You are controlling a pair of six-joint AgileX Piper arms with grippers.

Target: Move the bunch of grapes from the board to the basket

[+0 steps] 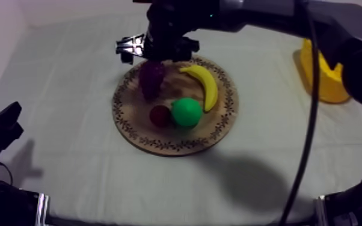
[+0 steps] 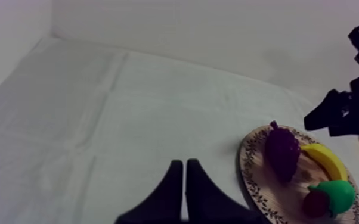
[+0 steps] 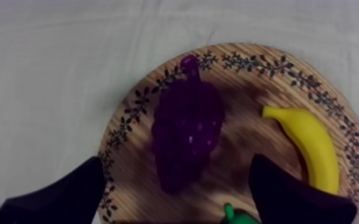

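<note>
Now right gripper [image 3: 177, 162] hovers over bunch of grapes [image 3: 185, 134], fingers [image 3: 68, 193] spread.

Top view: my right arm [image 1: 249, 15] hides stem end of grapes [image 1: 151, 81], far rim of board [image 1: 136, 133] & part of basket [image 1: 323, 75]. Pear [image 3: 237, 215] cut off by right wrist view's edge.

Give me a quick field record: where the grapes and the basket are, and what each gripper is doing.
bunch of grapes: lying on the wooden board, near its far left rim
other fruit on board: banana, pear, small red fruit
yellow basket: right side of the table, apart from the board
right gripper: open, over the grapes, one finger at each side
left gripper: shut on nothing, low at the left, away from the board
task status: grapes not yet grasped
</note>
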